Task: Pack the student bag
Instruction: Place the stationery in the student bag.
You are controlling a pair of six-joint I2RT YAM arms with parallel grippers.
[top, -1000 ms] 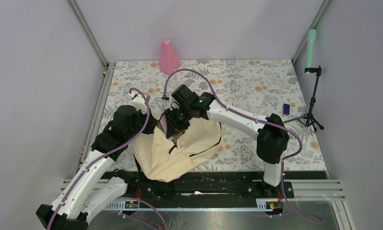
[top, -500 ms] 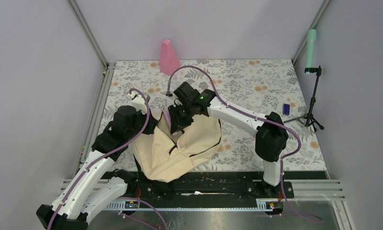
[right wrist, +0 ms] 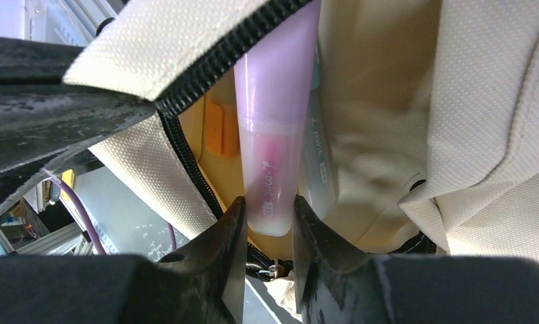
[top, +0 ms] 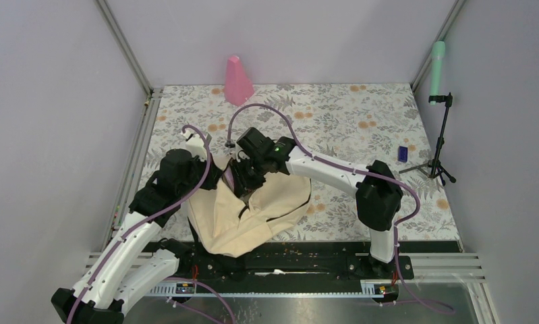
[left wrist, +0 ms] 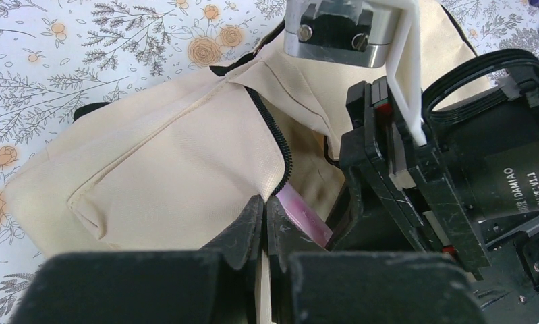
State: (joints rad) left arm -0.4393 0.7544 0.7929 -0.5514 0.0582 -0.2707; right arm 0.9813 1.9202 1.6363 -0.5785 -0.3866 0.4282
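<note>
Top view: one soft cream fabric backpack (top: 266, 209), slumped, with black zip lines, lies at the near left of the floral-print tabletop (top: 347, 115), between both arms. One matte pink cone (top: 237, 81) stands at the far edge.

Left wrist view: the left gripper (left wrist: 266, 209) is pinched together on the backpack's woven, zip-edged flap.

Right wrist view: the right gripper (right wrist: 266, 219) is clamped on one smooth translucent pink tube (right wrist: 274, 135) in the open mouth of the backpack. One pale grey tube (right wrist: 315, 162) lies touching it.

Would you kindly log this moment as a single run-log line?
task: pack bag | left gripper: pinching student bag zipper edge | right gripper: gripping pink tube, far end inside bag opening
</note>
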